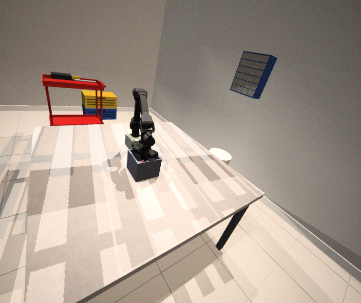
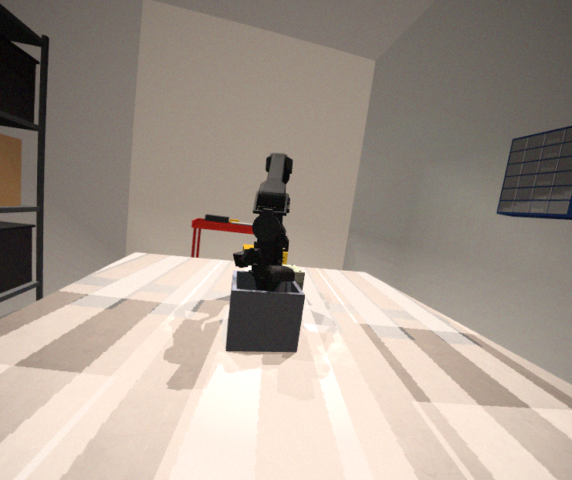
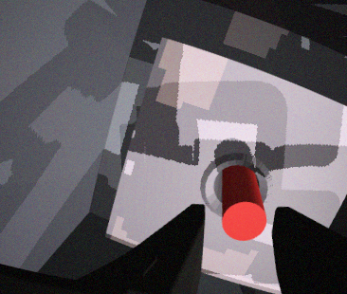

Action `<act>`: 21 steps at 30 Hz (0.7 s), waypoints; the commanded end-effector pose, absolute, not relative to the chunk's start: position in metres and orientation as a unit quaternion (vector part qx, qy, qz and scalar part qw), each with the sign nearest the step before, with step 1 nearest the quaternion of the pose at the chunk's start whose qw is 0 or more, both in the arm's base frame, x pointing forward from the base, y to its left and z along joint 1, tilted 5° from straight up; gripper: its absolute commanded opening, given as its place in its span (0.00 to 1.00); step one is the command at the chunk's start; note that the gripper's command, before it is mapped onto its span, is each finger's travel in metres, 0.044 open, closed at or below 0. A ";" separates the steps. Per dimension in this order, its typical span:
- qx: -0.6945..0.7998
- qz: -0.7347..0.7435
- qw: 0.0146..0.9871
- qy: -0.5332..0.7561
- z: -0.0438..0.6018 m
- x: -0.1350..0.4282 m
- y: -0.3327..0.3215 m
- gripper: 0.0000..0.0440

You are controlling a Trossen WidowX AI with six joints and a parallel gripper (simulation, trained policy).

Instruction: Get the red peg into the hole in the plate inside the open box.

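Note:
The red peg (image 3: 244, 221) stands at the hole (image 3: 207, 186) of the pale plate (image 3: 158, 190) in the wrist view, leaning a little, its lower end within the ring. How deep it sits is not clear. A bit of red (image 1: 143, 160) shows over the box rim in the top view. The dark grey open box (image 1: 148, 171) (image 2: 264, 320) (image 3: 21, 119) stands on the table. My gripper (image 3: 239, 219) reaches down into the box. It is open, with a fingertip on each side of the peg and a gap at both sides. Its fingertips are hidden by the box in the exterior view.
A pale green block (image 1: 129, 141) (image 2: 299, 279) stands behind the box, by the arm's base. The box walls rise close around the gripper. The table (image 1: 85, 228) (image 2: 136, 428) carries both. A red cart (image 1: 76, 120) and a white bin (image 1: 220, 154) stand beyond the table.

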State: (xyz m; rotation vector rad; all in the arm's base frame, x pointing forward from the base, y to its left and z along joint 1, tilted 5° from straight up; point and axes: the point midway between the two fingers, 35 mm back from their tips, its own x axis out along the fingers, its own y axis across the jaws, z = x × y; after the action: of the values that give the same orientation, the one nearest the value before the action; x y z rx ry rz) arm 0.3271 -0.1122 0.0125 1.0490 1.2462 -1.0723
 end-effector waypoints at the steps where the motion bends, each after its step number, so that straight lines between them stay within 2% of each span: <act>1: 0.457 -0.441 0.555 0.536 0.017 0.332 -0.112 0.30; 7: 0.494 -0.408 0.544 0.541 0.032 0.342 -0.114 0.28; 21: 0.554 -0.343 0.557 0.516 0.084 0.366 -0.128 0.32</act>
State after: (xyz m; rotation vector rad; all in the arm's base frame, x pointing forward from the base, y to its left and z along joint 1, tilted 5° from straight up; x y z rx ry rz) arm 0.3603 -0.1245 0.0702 1.2920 1.2459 -0.8452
